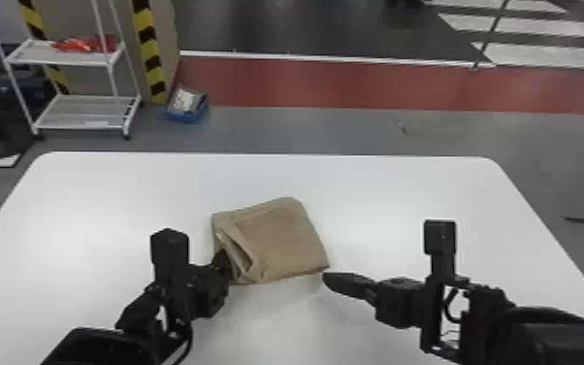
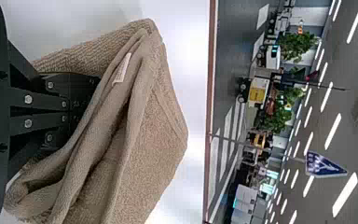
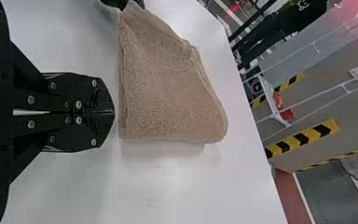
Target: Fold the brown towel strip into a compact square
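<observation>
The folded towel is pinched on its left by the left gripper. The right gripper, closed and empty, is positioned beside the near-right corner.

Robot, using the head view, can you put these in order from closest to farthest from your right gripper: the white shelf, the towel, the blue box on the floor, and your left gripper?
From my right gripper:
1. Towel, just to its left
2. Left gripper, at the towel's left side
3. Blue box, beyond the table
4. White shelf, farther left
</observation>
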Robot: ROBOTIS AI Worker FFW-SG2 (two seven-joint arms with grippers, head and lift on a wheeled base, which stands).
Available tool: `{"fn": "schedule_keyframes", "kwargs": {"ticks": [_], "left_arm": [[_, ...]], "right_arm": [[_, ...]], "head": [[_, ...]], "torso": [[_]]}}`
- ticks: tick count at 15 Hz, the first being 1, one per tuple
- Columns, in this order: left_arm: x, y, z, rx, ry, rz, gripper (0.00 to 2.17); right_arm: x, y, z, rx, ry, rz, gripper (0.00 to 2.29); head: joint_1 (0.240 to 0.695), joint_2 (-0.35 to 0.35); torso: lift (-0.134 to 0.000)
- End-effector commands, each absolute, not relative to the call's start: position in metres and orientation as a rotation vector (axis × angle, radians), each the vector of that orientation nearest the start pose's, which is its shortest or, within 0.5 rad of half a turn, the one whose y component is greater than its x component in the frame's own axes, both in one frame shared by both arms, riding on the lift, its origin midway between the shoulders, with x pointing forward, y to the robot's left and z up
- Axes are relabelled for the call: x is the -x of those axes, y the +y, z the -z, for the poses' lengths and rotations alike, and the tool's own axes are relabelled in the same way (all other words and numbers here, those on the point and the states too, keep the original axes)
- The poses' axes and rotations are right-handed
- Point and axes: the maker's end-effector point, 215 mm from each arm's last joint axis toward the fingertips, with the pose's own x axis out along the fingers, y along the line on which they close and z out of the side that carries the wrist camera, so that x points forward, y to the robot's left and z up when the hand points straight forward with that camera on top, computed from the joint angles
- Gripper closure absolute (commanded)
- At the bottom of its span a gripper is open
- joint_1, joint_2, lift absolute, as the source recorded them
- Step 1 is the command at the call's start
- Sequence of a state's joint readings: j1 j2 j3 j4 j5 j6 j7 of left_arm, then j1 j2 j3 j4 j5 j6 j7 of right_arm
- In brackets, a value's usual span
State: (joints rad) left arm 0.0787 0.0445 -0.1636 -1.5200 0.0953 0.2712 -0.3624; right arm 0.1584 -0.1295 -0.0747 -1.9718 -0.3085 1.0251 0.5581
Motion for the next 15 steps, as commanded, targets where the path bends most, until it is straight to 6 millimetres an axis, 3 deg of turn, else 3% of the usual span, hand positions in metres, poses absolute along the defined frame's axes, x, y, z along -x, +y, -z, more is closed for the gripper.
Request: {"fn": "schedule_keyframes", "kwargs": {"ticks": [1, 4, 8, 10, 13, 15], "left_arm": [[-0.5, 0.071, 0.48, 0.111, 0.399, 0.528, 2.12], [-0.484, 0.064, 0.458, 0.118, 0.395, 0.557, 2.12], [-0.47, 0.062, 0.442, 0.124, 0.391, 0.579, 2.12], [-0.464, 0.049, 0.438, 0.133, 0.398, 0.627, 2.12], [-0.466, 0.036, 0.406, 0.156, 0.346, 0.694, 2.12], [-0.47, 0.046, 0.396, 0.15, 0.336, 0.696, 2.12]], "right_arm": [[-0.455, -0.117, 0.451, -0.335, 0.715, -0.627, 2.04], [-0.492, -0.105, 0.452, -0.298, 0.667, -0.611, 2.04], [-0.538, -0.119, 0.447, -0.252, 0.607, -0.554, 2.04], [-0.548, -0.149, 0.447, -0.259, 0.59, -0.496, 2.04], [-0.556, -0.204, 0.452, -0.253, 0.587, -0.389, 2.04], [-0.559, -0.225, 0.45, -0.246, 0.575, -0.349, 2.04]], "head": [[0.695, -0.078], [0.695, -0.056], [0.695, -0.052], [0.695, -0.062], [0.695, -0.111], [0.695, -0.169]], "torso": [[-0.115], [-0.115], [-0.115], [-0.115], [-0.115], [-0.115]]}}
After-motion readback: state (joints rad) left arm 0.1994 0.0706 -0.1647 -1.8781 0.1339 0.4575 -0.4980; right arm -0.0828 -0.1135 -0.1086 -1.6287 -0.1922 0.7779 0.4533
